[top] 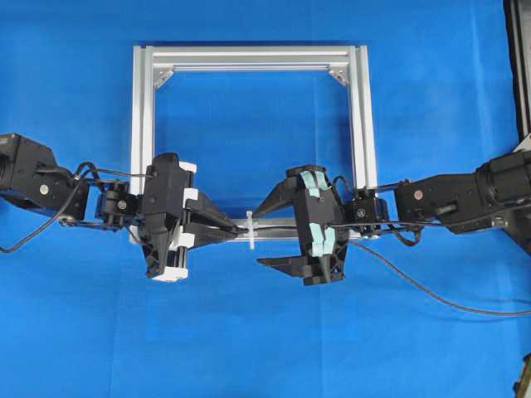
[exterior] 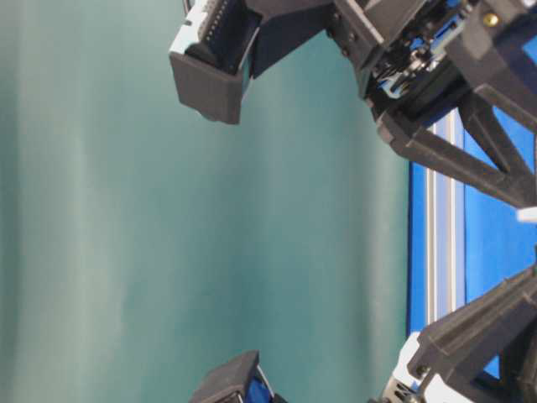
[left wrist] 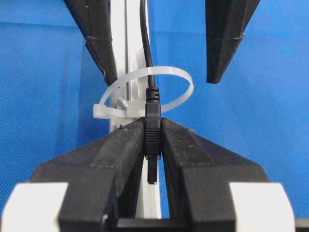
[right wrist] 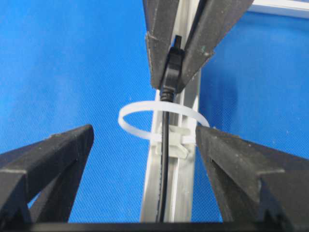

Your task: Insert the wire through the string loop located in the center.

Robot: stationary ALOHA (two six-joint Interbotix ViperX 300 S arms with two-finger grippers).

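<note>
The white string loop [top: 250, 230] stands upright on the front bar of the silver frame [top: 141, 124]. In the left wrist view my left gripper [left wrist: 152, 123] is shut on the wire's black plug [left wrist: 152, 126], just in front of the loop [left wrist: 178, 77]. The wire [left wrist: 145, 38] runs back through the loop along the bar. In the right wrist view my right gripper [right wrist: 145, 130] is open, with one finger on each side of the loop [right wrist: 140, 108] and wire [right wrist: 165, 159], gripping nothing. The wire's tail [top: 431, 290] trails off to the right.
The frame's front bar [right wrist: 179, 193] runs under both grippers on a blue cloth. In the table-level view only the gripper bodies and a strip of the frame [exterior: 440, 210] show. The two grippers face each other closely across the loop.
</note>
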